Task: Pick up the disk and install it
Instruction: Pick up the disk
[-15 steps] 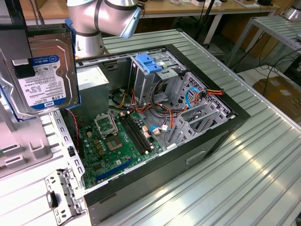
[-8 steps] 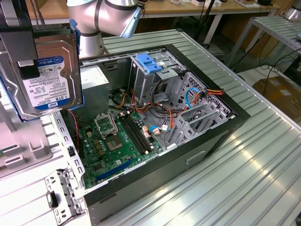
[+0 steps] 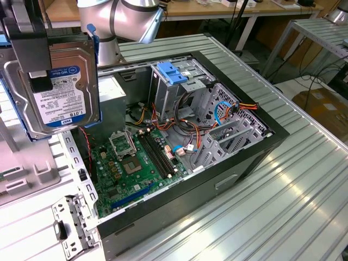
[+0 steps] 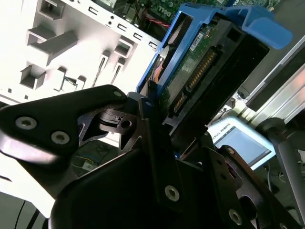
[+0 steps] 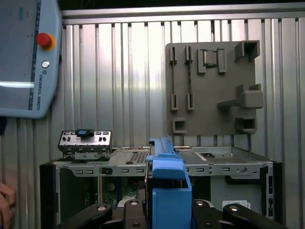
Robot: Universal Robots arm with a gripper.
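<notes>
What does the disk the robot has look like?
The disk is a flat silver metal rectangle with a blue-and-white label. Blue plastic rails run along its sides, and its dark underside shows a green board with connector pins. It hangs nearly upright in the air at the exterior view's left, clamped in the black gripper, outside the open computer case.

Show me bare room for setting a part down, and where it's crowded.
Bare table lies beside the computer case on the exterior view's right and near side. Crowded: the case's inside, with motherboard and cables; the exterior view's left, with the fixture plate and the gripper holding the disk.
</notes>
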